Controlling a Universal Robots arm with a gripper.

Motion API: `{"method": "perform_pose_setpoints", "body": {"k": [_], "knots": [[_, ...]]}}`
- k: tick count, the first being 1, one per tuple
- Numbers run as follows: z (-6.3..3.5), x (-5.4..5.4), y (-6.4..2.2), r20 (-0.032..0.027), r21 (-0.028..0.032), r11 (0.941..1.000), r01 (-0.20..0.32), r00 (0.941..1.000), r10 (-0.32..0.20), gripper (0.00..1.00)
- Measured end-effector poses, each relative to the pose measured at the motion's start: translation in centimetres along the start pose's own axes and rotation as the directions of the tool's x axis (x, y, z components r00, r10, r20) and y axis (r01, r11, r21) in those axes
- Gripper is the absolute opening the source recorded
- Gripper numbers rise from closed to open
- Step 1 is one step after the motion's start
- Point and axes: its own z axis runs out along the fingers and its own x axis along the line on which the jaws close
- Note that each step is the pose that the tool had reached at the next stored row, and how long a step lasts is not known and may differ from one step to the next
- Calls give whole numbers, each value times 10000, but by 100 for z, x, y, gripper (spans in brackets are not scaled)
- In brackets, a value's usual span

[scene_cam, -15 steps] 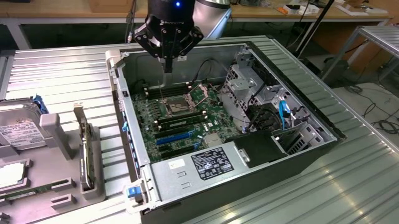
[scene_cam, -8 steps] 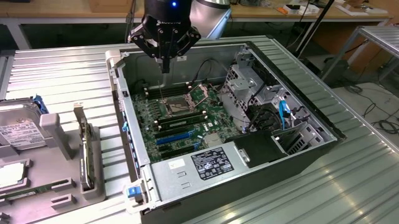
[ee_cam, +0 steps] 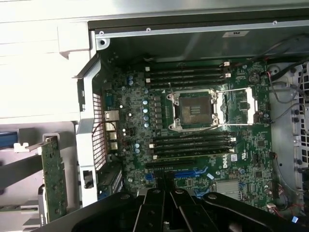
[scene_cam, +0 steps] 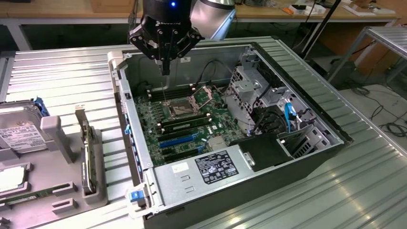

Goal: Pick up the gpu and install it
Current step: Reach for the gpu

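Your gripper [scene_cam: 165, 70] is pinched shut and empty, hanging over the open case [scene_cam: 210, 206] at 12 o'clock in the exterior view. The gpu [scene_cam: 86, 148] stands in its rack [scene_cam: 56, 131] at 8 o'clock, untouched. Pickup and install are both left.

The arm [scene_cam: 213, 14] stands over the far end of the open computer case [scene_cam: 267, 200], its wrist pointing straight down. The black end effector [scene_cam: 165, 70] hangs just inside that end of the case, its fingers [ee_cam: 153, 205] pressed together into one narrow tip.
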Motion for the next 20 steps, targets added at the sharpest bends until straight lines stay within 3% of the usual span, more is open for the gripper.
{"method": "perform_pose_setpoints", "body": {"k": [20], "knots": [[-5, 184, -14, 0, 0, 10000, -1, 10000, 1, 11]]}}
